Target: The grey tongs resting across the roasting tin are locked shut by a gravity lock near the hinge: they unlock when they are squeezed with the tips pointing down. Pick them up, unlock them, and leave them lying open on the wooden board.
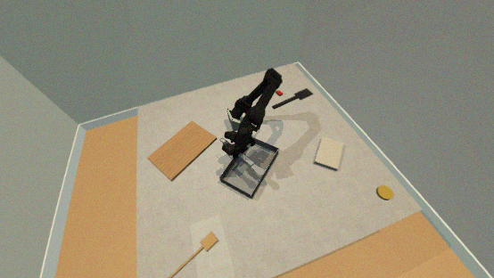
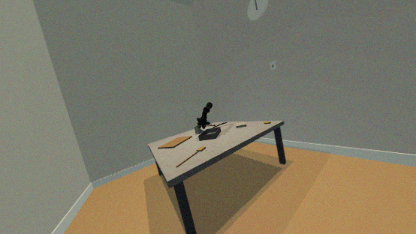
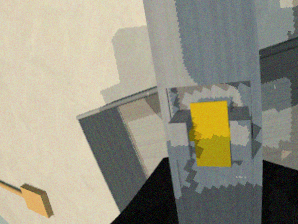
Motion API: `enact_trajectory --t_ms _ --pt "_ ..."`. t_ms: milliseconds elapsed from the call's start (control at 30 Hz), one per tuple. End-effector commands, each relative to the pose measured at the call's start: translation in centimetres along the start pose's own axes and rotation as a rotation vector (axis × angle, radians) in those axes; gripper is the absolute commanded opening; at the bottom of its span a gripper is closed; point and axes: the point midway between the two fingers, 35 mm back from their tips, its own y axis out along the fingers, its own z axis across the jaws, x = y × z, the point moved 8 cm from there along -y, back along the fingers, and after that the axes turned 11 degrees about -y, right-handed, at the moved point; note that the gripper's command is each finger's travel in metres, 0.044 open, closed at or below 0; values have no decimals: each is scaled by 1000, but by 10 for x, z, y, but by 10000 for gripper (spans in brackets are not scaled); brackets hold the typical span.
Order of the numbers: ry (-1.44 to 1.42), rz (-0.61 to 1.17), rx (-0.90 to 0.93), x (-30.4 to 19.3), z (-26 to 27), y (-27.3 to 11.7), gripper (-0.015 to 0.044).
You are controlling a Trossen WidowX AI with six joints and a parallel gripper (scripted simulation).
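Note:
My gripper (image 1: 234, 151) (image 2: 203, 126) (image 3: 193, 162) is shut on the grey tongs (image 3: 216, 40), whose broad body runs up between the dark fingers in the wrist view. A yellow block (image 3: 212, 132) shows in an opening in the tongs. The gripper is over the far-left part of the dark roasting tin (image 1: 236, 188) (image 2: 204, 137) (image 3: 107, 155), and appears a little above it. In the top and exterior views the tongs are mostly hidden or too small to read; I cannot tell the lock's state. The wooden board (image 1: 183, 149) (image 2: 175, 142) lies flat left of the tin.
A wooden spatula (image 1: 209, 241) (image 2: 201, 149) (image 3: 37, 200) lies in front. A black spatula (image 1: 292, 99) and a small red object (image 1: 279, 93) lie behind. A cream block (image 1: 330, 152) (image 2: 241, 126) and a yellow disc (image 1: 385, 192) (image 2: 267, 122) lie to the right.

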Motion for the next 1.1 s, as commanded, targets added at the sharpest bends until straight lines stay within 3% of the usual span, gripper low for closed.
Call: enact_trajectory --t_ms 0,867,1067 --pt "-7 6 -10 -1 3 -2 -150" --pt "-11 94 -478 9 32 7 -150" --pt "-8 105 -502 10 33 7 -150"
